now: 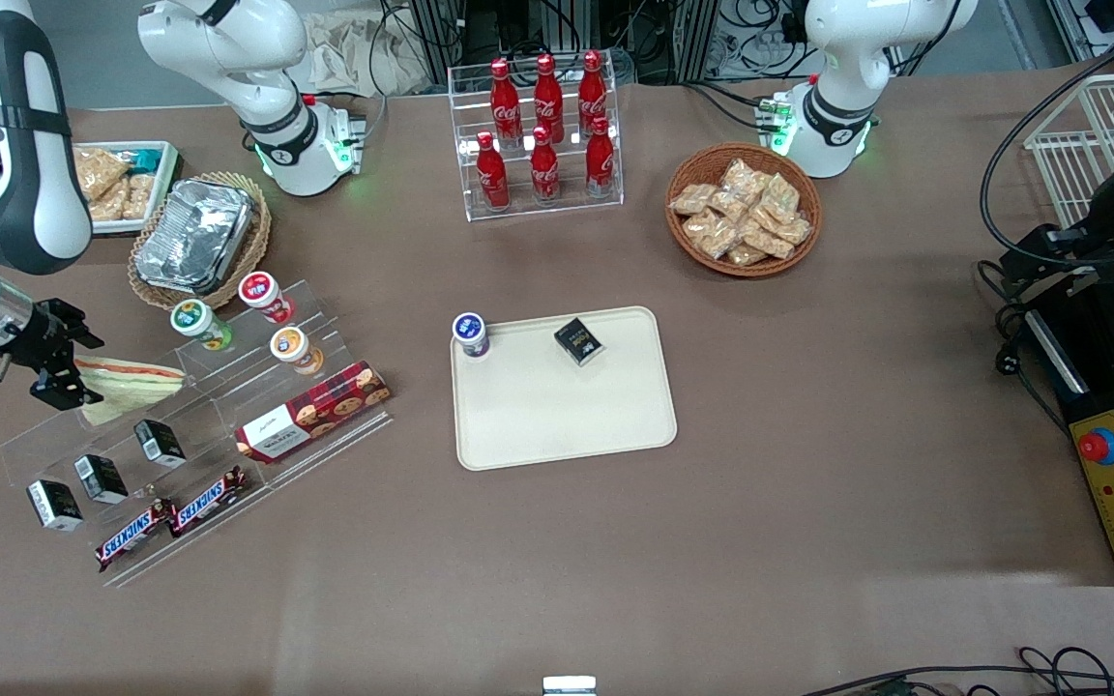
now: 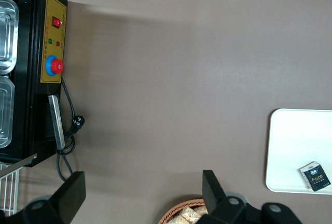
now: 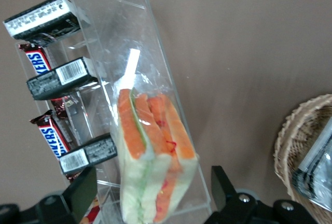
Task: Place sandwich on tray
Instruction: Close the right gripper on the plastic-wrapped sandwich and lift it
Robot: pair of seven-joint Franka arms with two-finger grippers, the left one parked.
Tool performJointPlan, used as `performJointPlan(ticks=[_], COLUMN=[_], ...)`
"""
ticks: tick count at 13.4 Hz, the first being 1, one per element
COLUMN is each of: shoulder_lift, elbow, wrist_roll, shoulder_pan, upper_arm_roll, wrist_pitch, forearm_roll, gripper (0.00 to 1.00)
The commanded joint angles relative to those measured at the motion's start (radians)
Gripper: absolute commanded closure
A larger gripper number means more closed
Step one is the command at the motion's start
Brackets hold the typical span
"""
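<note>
From the front camera I see my gripper [image 1: 62, 372] low over the working arm's end of the table, at the top step of the clear rack [image 1: 190, 445]. The sandwich [image 1: 127, 385] lies on that top step, wrapped in clear film, its pale bread wedge pointing toward the tray [image 1: 567, 425] and its red filling showing along the upper edge.

On the wrist camera the sandwich [image 3: 155, 162] sits between the two fingers [image 3: 80, 195] — one on each side, with a gap visible on both sides, so the jaws stand wide and are not pressing the wrap. The orange-red and green filling faces the camera, and a white tab of the wrap sticks up from the far tip.

The tray lies mid-table, well apart from the sandwich. On it I see a cup [image 1: 471, 334] with a blue lid standing in the corner nearest the rack and a small black box [image 1: 579, 341] near the edge farthest from the front camera.

Around the sandwich on the rack:
- three small cups [image 1: 266, 297] on the higher steps
- a red cookie box [image 1: 313, 411] one step down
- three black packets [image 1: 101, 478] and two Snickers bars [image 1: 173, 517] on the lowest steps, nearest the front camera

A wicker basket holding a foil pan [image 1: 195, 235] sits just above the rack in the front view.
</note>
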Motion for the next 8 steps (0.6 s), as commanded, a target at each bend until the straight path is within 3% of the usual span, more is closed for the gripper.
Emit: performJointPlan(ticks=[1,6,8], shoulder_lift=[0.009,0.016,0.018], elbow=[-0.034,-0.079,-0.079], wrist_roll=[-0.04,-0.072,-0.071], shoulder_pan=[-0.002,-0.007,-0.007], upper_arm_roll=[0.002,0.002,0.003], wrist_pitch=[0.071,0.151,0.164], forearm_roll=[0.001,0.001,0.001], gripper=[0.03,0.36,0.54])
